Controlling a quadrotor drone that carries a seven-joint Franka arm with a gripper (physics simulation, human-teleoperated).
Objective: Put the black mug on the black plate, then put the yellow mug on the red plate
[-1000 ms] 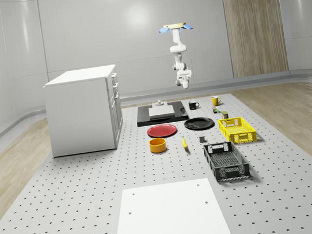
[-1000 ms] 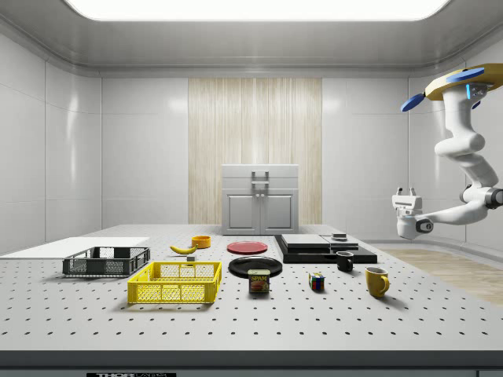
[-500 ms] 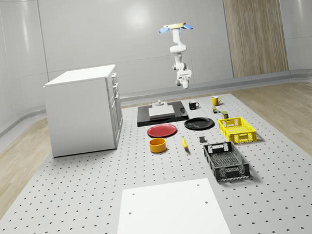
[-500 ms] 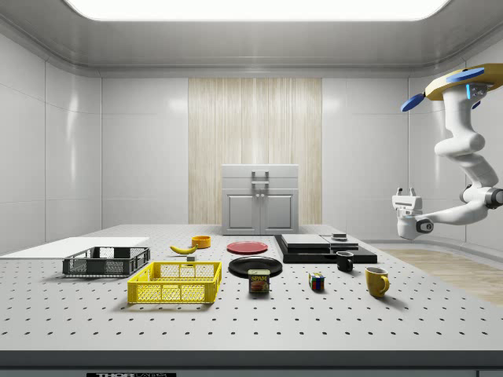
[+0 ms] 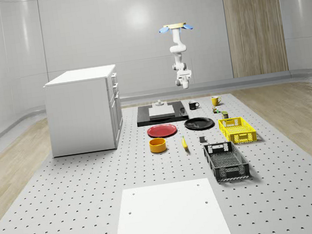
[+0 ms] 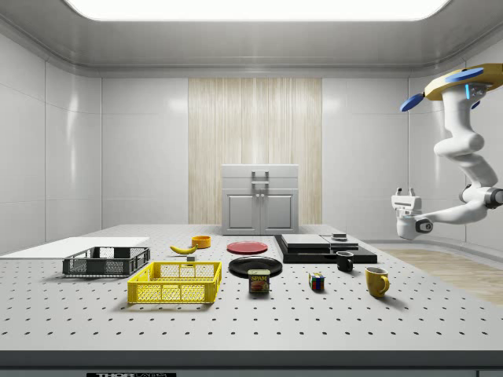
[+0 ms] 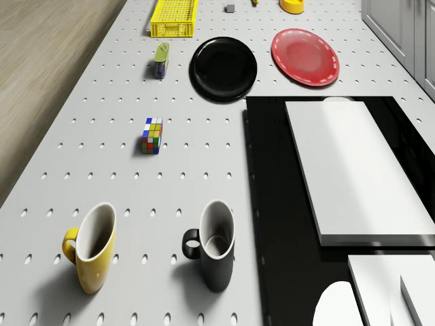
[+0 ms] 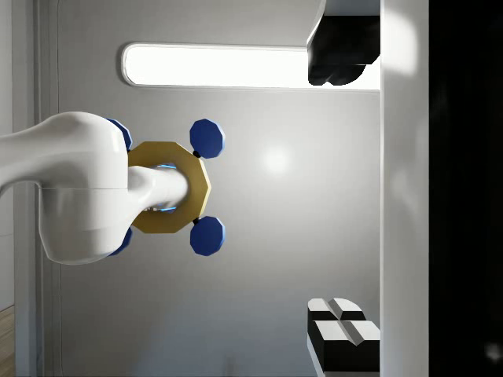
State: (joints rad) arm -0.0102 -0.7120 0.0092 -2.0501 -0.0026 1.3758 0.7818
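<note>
Bench (image 5: 100, 218) held black mug (image 7: 216, 252) beside yellow mug (image 7: 92, 246); drone (image 6: 460, 82) hovered beyond, fingers (image 6: 399, 192) spread, empty.

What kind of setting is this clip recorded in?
Most likely a simulated robotics lab: a bare grey-walled room whose perforated optical-bench table holds test props such as a Rubik's cube, a yellow crate and a white cabinet, with a drone hovering by the table's end.

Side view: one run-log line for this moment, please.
drone: hovering past table's right end | gripper: points up, holds nothing | black mug: on table | yellow mug: on table | plates: bare
</note>
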